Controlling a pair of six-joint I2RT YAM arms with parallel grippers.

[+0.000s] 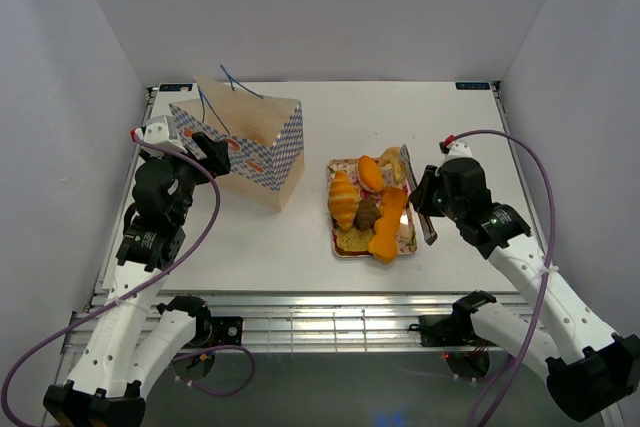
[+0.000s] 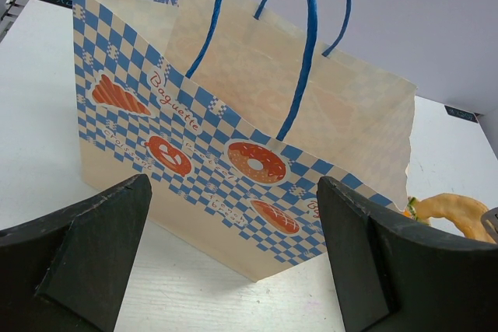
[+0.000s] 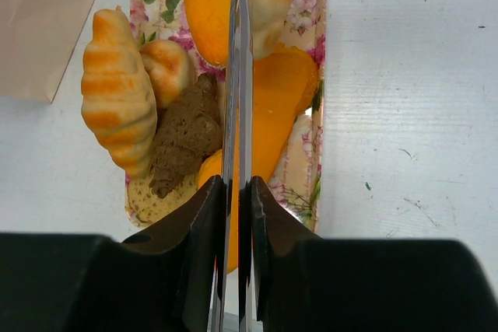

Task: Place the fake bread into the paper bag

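Observation:
The fake bread lies piled on a floral tray (image 1: 408, 243): a striped croissant (image 1: 343, 199), a brown bun (image 1: 366, 213), orange pieces (image 1: 388, 227) and a toast slice (image 1: 352, 240). My right gripper (image 1: 425, 197) is shut on metal tongs (image 1: 412, 175) at the tray's right side. In the right wrist view the gripper (image 3: 238, 184) holds the tongs (image 3: 239, 75), squeezed together, above the orange pieces (image 3: 280, 106), with the croissant (image 3: 117, 91) and brown bun (image 3: 187, 134) to their left. The paper bag (image 1: 250, 142) stands upright and open at the left. My left gripper (image 1: 205, 147) is open and empty beside it, facing its checkered side (image 2: 257, 114).
The bag's blue string handles (image 2: 299, 75) stand up above its mouth. White walls enclose the table on three sides. Bare table surface (image 1: 300, 247) lies between the bag and the tray. An orange bread piece (image 2: 447, 207) shows past the bag's right edge.

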